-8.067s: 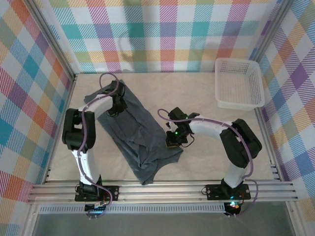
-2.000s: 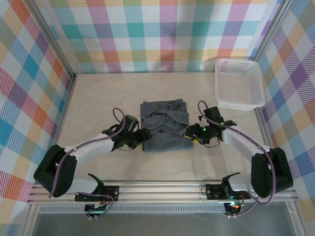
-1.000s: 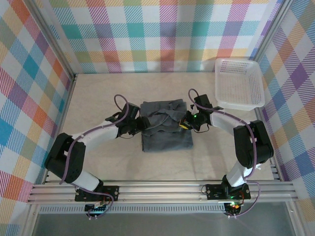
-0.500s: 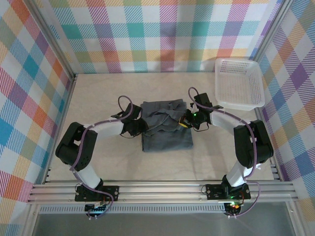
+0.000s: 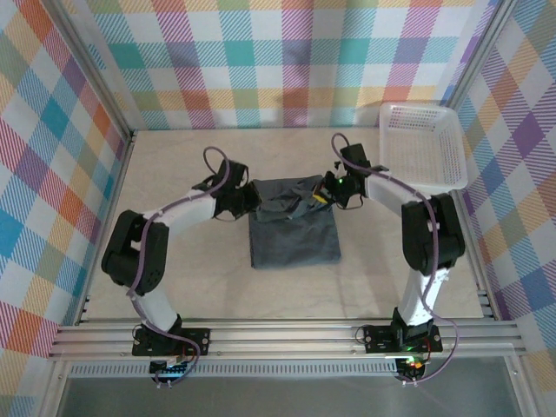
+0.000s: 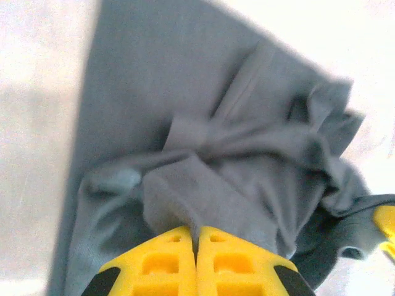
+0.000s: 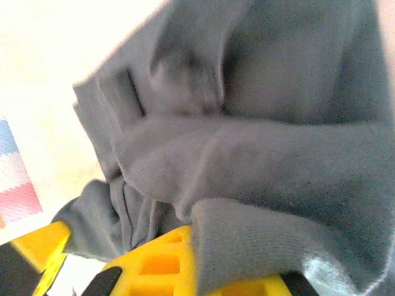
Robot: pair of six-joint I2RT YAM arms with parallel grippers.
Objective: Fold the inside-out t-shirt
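The inside-out t-shirt [image 5: 294,233] lies as a dark slate-grey folded rectangle in the middle of the table, its far edge bunched into ridges. My left gripper [image 5: 248,198] is at the shirt's far left corner. In the left wrist view its yellow fingers [image 6: 170,259] are pressed together, the left gripper [image 6: 196,233] shut on a raised fold of the t-shirt [image 6: 185,105]. My right gripper [image 5: 323,193] is at the far right corner. In the right wrist view the t-shirt [image 7: 271,154] drapes over the right gripper [image 7: 196,242], which is pinched on a thick fold.
A white plastic basket [image 5: 423,148] stands at the back right, close to the right arm's elbow. Checked walls close in the table [image 5: 174,278] on three sides. Bare table surface lies in front of the shirt and to its left.
The left jaws have closed on cloth at the shirt's far left corner. Both grippers have shifted toward the back wall, and the shirt's far edge is drawn up with them.
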